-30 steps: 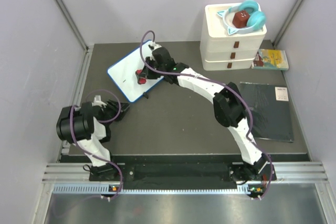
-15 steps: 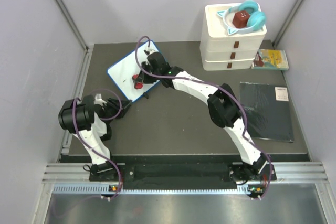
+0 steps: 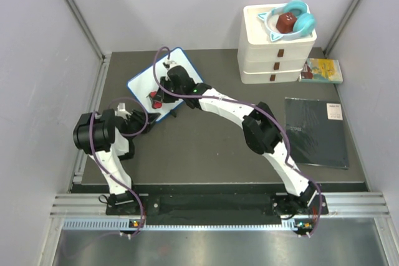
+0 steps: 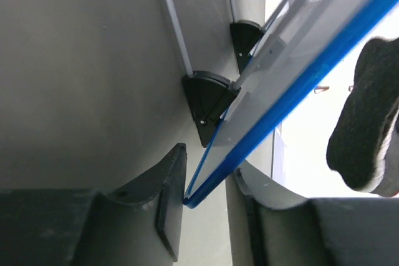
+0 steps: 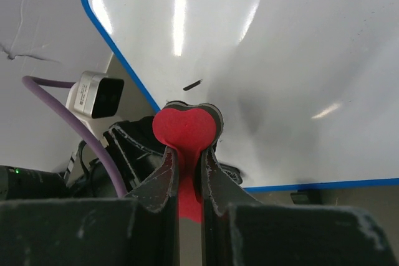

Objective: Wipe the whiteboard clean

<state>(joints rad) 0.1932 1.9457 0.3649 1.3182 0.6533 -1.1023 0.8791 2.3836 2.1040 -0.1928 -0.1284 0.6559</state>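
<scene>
Dark grey tabletop [image 3: 206, 147] underneath. Right claw [image 5: 186, 154] pinched narrow on a red heart-shaped eraser [image 5: 184, 130], set against the whiteboard [image 3: 142, 82] just below a short black mark [image 5: 193, 84]. Left claw [image 4: 209, 200] clamped over the board's blue-framed corner, beside a black foot [image 4: 209, 95]. Board lying askew, upper left of the overhead view.

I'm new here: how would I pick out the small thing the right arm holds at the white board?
Look for the blue-framed whiteboard at the far left of the dark table. Over its near part the right gripper pinches a small eraser. It is the only bright red, heart-shaped piece there, backed in black.
</scene>
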